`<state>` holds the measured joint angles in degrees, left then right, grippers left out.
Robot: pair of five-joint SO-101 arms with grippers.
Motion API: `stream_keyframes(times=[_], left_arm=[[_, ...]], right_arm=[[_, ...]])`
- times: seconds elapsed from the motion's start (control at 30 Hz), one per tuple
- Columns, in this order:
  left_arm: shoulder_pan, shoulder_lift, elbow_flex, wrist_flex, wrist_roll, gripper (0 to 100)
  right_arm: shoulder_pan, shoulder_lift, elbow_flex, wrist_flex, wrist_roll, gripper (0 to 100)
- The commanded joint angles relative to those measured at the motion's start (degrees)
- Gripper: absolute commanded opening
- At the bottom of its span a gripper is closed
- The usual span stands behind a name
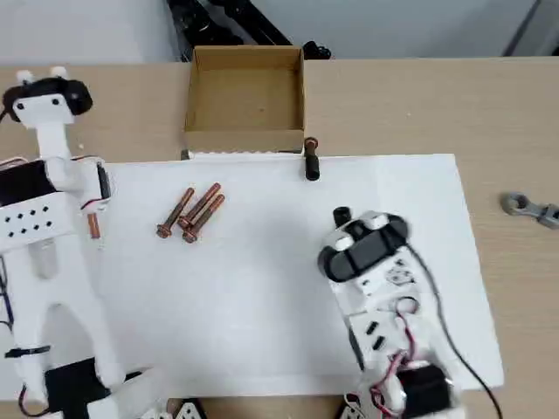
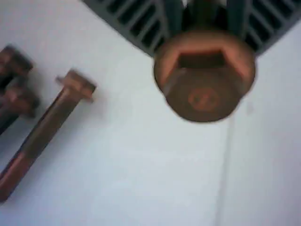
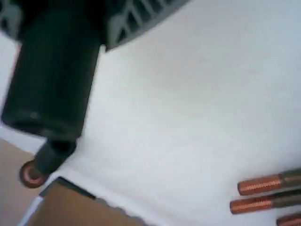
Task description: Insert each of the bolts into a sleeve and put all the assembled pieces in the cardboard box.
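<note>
My left gripper (image 1: 94,214) hangs over the left edge of the white sheet (image 1: 279,297), shut on a copper bolt (image 1: 93,227) whose hex head (image 2: 204,80) faces the left wrist camera. Three loose copper bolts (image 1: 192,212) lie side by side on the sheet to its right, one of them (image 2: 47,129) close in the left wrist view. My right gripper (image 1: 343,220) is over the sheet's right half, shut on a black sleeve (image 3: 51,80). One sleeve with a bolt in it (image 1: 311,159) lies by the near right corner of the open cardboard box (image 1: 246,140).
A metal wrench (image 1: 527,207) lies on the wooden table off the sheet's right side. Dark equipment stands behind the box. The sheet's middle, between the loose bolts and the right arm, holds nothing.
</note>
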<state>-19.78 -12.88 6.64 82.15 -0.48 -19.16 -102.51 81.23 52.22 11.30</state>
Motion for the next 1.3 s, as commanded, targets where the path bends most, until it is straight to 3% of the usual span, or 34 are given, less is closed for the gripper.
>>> stream_keyframes(times=[0.0,0.13,0.3,0.5,0.67,0.97,1.27], left_arm=[[5.36,-3.25,0.04,-3.52,3.25,1],[14.51,-3.34,4.53,-8.88,5.63,1],[18.46,-4.84,5.85,-14.33,10.46,1],[22.77,-18.64,8.31,-14.59,11.6,1],[22.86,-26.29,13.58,-16.62,9.76,1],[17.23,-27.08,19.12,-20.48,9.41,1],[17.49,-27.16,18.77,-21.71,14.68,1]], right_arm=[[-2.68,-0.92,9.32,-15.69,-3.25,0.1],[-5.85,-0.66,13.45,-27.47,-4.22,0.2],[-6.02,-0.04,8.7,-27.82,-4.22,0.2],[-7.16,0.04,1.93,-28.35,-4.31,0.2],[-9.63,5.49,0.0,-28.44,-4.31,0.2],[-10.77,37.67,-12.48,-35.12,-11.69,0.2],[-13.49,60.62,-24.26,-35.3,-11.87,0.1]])
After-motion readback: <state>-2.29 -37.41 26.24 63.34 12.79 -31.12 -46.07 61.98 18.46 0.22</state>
